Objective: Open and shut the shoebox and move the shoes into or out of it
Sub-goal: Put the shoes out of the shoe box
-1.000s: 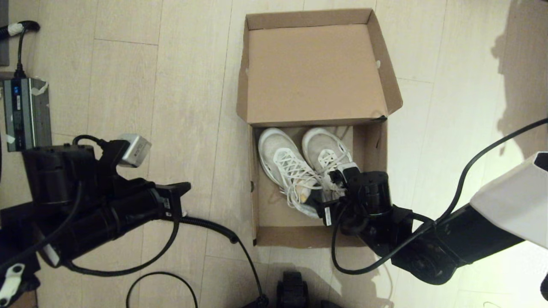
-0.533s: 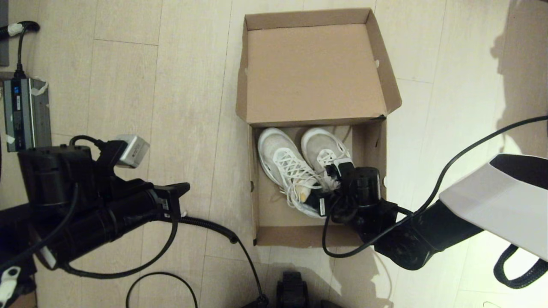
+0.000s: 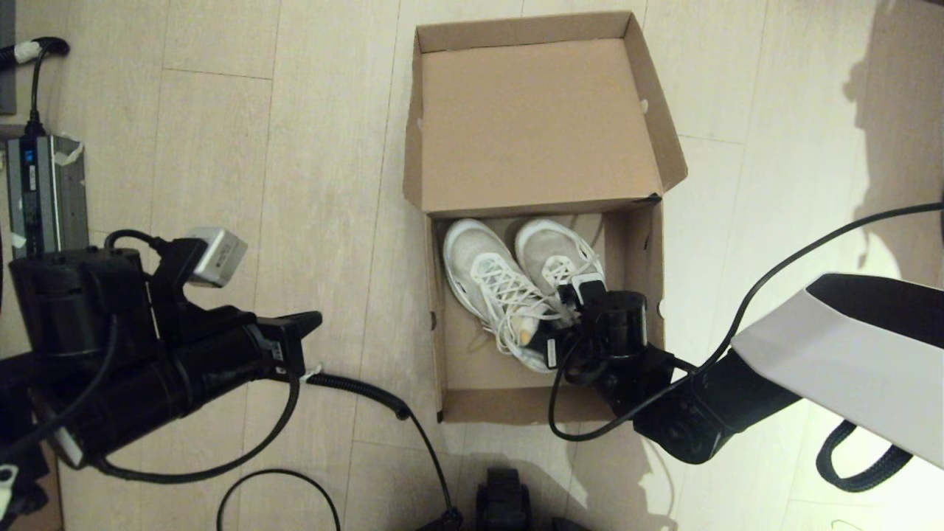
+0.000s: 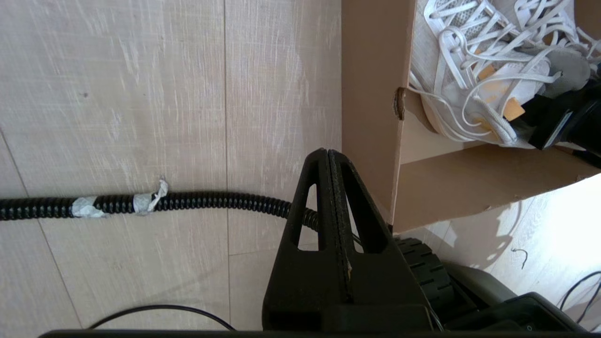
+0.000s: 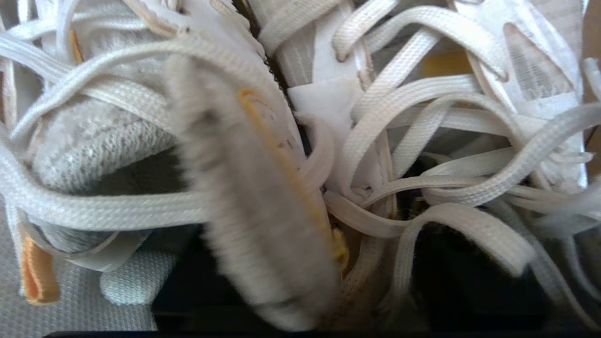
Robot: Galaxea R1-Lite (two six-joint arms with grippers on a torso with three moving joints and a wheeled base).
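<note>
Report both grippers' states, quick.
Left gripper: shut, empty, beside the brown cardboard shoebox.
Right gripper: at the white mesh sneakers; cannot tell.

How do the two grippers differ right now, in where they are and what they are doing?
The right gripper is down inside the open shoebox, right at the shoes; the left gripper hangs over the floor outside the shoebox's wall. The left gripper is shut on nothing; the right gripper's grip is hidden. Both are black.

White shoes, plain brown shoebox
</note>
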